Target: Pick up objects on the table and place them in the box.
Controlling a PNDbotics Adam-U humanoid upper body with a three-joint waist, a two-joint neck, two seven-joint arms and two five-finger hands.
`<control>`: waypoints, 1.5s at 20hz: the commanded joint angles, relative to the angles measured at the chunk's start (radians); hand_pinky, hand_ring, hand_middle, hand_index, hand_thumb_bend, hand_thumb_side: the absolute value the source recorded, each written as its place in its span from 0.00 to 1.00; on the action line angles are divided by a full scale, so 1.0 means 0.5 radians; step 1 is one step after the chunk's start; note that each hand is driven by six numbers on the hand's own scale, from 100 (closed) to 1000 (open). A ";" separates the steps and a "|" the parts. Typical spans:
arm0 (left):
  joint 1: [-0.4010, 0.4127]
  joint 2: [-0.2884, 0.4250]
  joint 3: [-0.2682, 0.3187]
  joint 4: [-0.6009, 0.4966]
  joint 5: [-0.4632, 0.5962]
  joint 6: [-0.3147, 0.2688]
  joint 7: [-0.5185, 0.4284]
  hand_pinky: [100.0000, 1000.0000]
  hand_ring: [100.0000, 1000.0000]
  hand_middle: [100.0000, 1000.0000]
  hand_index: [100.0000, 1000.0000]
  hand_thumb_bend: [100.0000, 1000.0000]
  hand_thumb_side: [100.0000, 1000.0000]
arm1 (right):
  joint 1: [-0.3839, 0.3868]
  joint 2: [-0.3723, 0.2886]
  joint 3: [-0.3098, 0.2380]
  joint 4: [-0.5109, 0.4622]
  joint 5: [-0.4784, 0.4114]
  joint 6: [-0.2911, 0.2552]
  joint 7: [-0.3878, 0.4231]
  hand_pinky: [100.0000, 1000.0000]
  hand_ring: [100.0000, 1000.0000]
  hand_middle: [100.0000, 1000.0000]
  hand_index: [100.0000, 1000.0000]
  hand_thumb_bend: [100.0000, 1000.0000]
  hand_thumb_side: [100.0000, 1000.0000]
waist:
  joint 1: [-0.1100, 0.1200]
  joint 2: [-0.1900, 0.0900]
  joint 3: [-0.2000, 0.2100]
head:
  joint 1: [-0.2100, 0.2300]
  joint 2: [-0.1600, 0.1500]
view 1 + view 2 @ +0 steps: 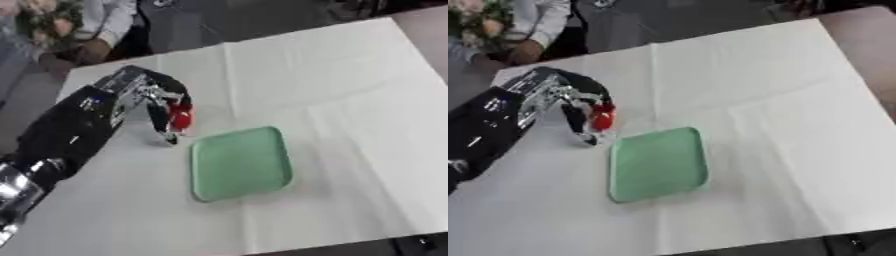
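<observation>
A: Your left hand [162, 107] is in from the left side, arm stretched across the white cloth [350, 100] on the bench. What's it got?

B: A small red thing [181, 116], and that's all you can make of it: red, roundish, tucked under the hand.

A: And the fingers [162, 131]?

B: Curled down and closed around the red thing. One dark fingertip points down at the cloth just below it. Whether that tip touches the cloth, you can't tell.

A: Where's the red thing against the tray?

B: Just beside it. The green tray [241, 162] lies flat on the cloth, rounded corners, a low rim, nothing inside it. Your red thing sits off its upper left corner, outside the rim, near but not over it.

A: Is it lifted or down on the cloth?

B: Hard call. It looks a touch above the cloth, with the hand's shadow below, but the pictures don't settle it.

A: The tray looks tilted from here.

B: The whole bench runs askew in both eyes, far edge climbing to the right. The tray lies in line with that.

A: Your right hand?

B: Doesn't show in either eye.
</observation>
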 commanded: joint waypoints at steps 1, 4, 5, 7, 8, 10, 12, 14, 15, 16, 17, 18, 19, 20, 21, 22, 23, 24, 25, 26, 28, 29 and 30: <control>-0.028 0.037 0.036 0.009 0.012 0.030 0.057 0.17 0.37 0.58 0.64 0.37 0.24 | -0.035 -0.011 -0.016 -0.030 -0.005 -0.004 0.000 0.00 0.41 0.33 0.38 0.04 0.34 | -0.017 -0.019 0.003 | 0.021 -0.002; -0.029 0.051 0.042 0.003 0.043 0.062 0.115 0.07 0.28 0.47 0.49 0.27 0.28 | -0.031 -0.015 -0.016 -0.030 -0.005 -0.005 0.001 0.00 0.41 0.33 0.38 0.04 0.34 | -0.018 -0.020 0.008 | 0.022 -0.002; -0.028 0.055 0.043 0.001 0.060 0.070 0.136 0.06 0.28 0.45 0.47 0.25 0.29 | -0.030 -0.017 -0.018 -0.030 -0.005 -0.006 0.001 0.00 0.41 0.33 0.38 0.04 0.34 | -0.019 -0.020 0.009 | 0.020 -0.002; -0.028 0.061 0.039 0.004 0.094 0.086 0.151 0.05 0.27 0.42 0.44 0.22 0.30 | -0.027 -0.020 -0.019 -0.030 -0.004 -0.008 -0.001 0.00 0.41 0.33 0.37 0.04 0.34 | -0.019 -0.021 0.011 | 0.016 -0.002; -0.029 0.064 0.036 0.006 0.110 0.093 0.145 0.05 0.27 0.43 0.44 0.21 0.30 | -0.026 -0.021 -0.020 -0.030 -0.004 -0.008 -0.002 0.00 0.41 0.33 0.38 0.04 0.34 | -0.019 -0.022 0.012 | 0.014 -0.002; -0.030 0.080 0.038 -0.007 0.153 0.105 0.112 0.03 0.25 0.41 0.44 0.24 0.26 | -0.023 -0.024 -0.021 -0.030 -0.002 -0.010 -0.003 0.00 0.41 0.33 0.37 0.04 0.34 | -0.019 -0.023 0.016 | 0.008 -0.002; -0.034 0.110 0.047 -0.064 0.212 0.133 0.085 0.02 0.24 0.41 0.45 0.27 0.23 | -0.018 -0.028 -0.022 -0.030 -0.001 -0.011 -0.004 0.00 0.41 0.33 0.37 0.04 0.34 | -0.018 -0.024 0.022 | 0.000 -0.002; -0.043 0.147 0.052 -0.151 0.284 0.171 0.066 0.00 0.23 0.41 0.45 0.32 0.20 | -0.013 -0.033 -0.022 -0.030 0.002 -0.010 -0.005 0.00 0.41 0.33 0.37 0.04 0.34 | -0.016 -0.026 0.027 | -0.007 -0.002; -0.051 0.167 0.053 -0.204 0.326 0.192 0.060 0.00 0.21 0.41 0.46 0.35 0.18 | -0.010 -0.036 -0.022 -0.030 0.003 -0.009 -0.006 0.00 0.41 0.33 0.37 0.04 0.34 | -0.016 -0.028 0.031 | -0.010 -0.002; -0.061 0.193 0.051 -0.270 0.382 0.213 0.056 0.00 0.21 0.40 0.46 0.36 0.18 | -0.006 -0.039 -0.023 -0.030 0.004 -0.008 -0.006 0.00 0.40 0.33 0.37 0.04 0.34 | -0.015 -0.029 0.035 | -0.013 -0.002; -0.067 0.215 0.045 -0.330 0.432 0.238 0.048 0.00 0.20 0.40 0.45 0.36 0.18 | -0.004 -0.041 -0.022 -0.030 0.005 -0.008 -0.005 0.00 0.40 0.32 0.37 0.04 0.34 | -0.014 -0.031 0.038 | -0.015 -0.002; -0.075 0.241 0.037 -0.398 0.487 0.262 0.041 0.00 0.20 0.40 0.46 0.36 0.18 | 0.000 -0.045 -0.022 -0.030 0.006 -0.007 -0.005 0.00 0.40 0.33 0.37 0.04 0.34 | -0.014 -0.033 0.043 | -0.017 -0.002; -0.082 0.262 0.028 -0.460 0.535 0.288 0.033 0.00 0.19 0.39 0.45 0.37 0.18 | 0.003 -0.047 -0.022 -0.030 0.007 -0.007 -0.005 0.00 0.40 0.32 0.37 0.04 0.34 | -0.013 -0.034 0.047 | -0.019 -0.002; -0.090 0.284 0.019 -0.528 0.588 0.310 0.029 0.00 0.19 0.39 0.45 0.37 0.18 | 0.007 -0.051 -0.022 -0.030 0.007 -0.007 -0.005 0.00 0.40 0.32 0.37 0.04 0.34 | -0.013 -0.037 0.052 | -0.020 -0.002; -0.095 0.303 0.010 -0.588 0.637 0.335 0.026 0.00 0.17 0.38 0.45 0.38 0.17 | 0.010 -0.053 -0.022 -0.030 0.008 -0.006 -0.005 0.00 0.40 0.32 0.37 0.04 0.33 | -0.013 -0.039 0.055 | -0.021 -0.002; -0.102 0.319 -0.003 -0.650 0.694 0.360 0.023 0.00 0.17 0.38 0.45 0.39 0.17 | 0.013 -0.056 -0.023 -0.030 0.009 -0.006 -0.005 0.00 0.40 0.32 0.37 0.04 0.33 | -0.013 -0.041 0.059 | -0.022 -0.002; -0.106 0.331 -0.016 -0.703 0.745 0.386 0.016 0.00 0.16 0.37 0.45 0.39 0.17 | 0.015 -0.058 -0.023 -0.030 0.009 -0.006 -0.005 0.00 0.40 0.32 0.37 0.04 0.33 | -0.013 -0.043 0.061 | -0.023 -0.002; -0.115 0.337 -0.036 -0.755 0.804 0.409 0.004 0.00 0.16 0.36 0.45 0.39 0.17 | 0.018 -0.060 -0.024 -0.030 0.010 -0.006 -0.006 0.00 0.40 0.32 0.37 0.04 0.33 | -0.013 -0.044 0.063 | -0.024 -0.002; -0.122 0.341 -0.056 -0.798 0.854 0.432 -0.010 0.00 0.16 0.36 0.45 0.39 0.17 | 0.019 -0.061 -0.024 -0.030 0.010 -0.006 -0.006 0.00 0.40 0.32 0.37 0.04 0.33 | -0.013 -0.046 0.064 | -0.025 -0.002; -0.132 0.337 -0.082 -0.838 0.905 0.451 -0.029 0.00 0.15 0.36 0.45 0.39 0.16 | 0.020 -0.061 -0.024 -0.030 0.010 -0.006 -0.006 0.00 0.40 0.32 0.37 0.04 0.33 | -0.015 -0.046 0.065 | -0.026 -0.002; -0.151 0.321 -0.129 -0.902 0.990 0.488 -0.065 0.00 0.15 0.35 0.44 0.39 0.16 | 0.021 -0.060 -0.024 -0.030 0.010 -0.005 -0.005 0.00 0.40 0.32 0.37 0.04 0.33 | -0.016 -0.047 0.064 | -0.026 -0.002; -0.160 0.313 -0.149 -0.925 1.018 0.504 -0.080 0.00 0.15 0.35 0.44 0.40 0.16 | 0.021 -0.060 -0.024 -0.030 0.010 -0.004 -0.005 0.00 0.40 0.32 0.37 0.04 0.33 | -0.016 -0.048 0.064 | -0.027 -0.002; -0.174 0.299 -0.180 -0.949 1.047 0.511 -0.100 0.00 0.15 0.35 0.44 0.40 0.16 | 0.020 -0.060 -0.023 -0.030 0.009 -0.004 -0.004 0.00 0.40 0.32 0.37 0.04 0.33 | -0.015 -0.048 0.062 | -0.027 -0.002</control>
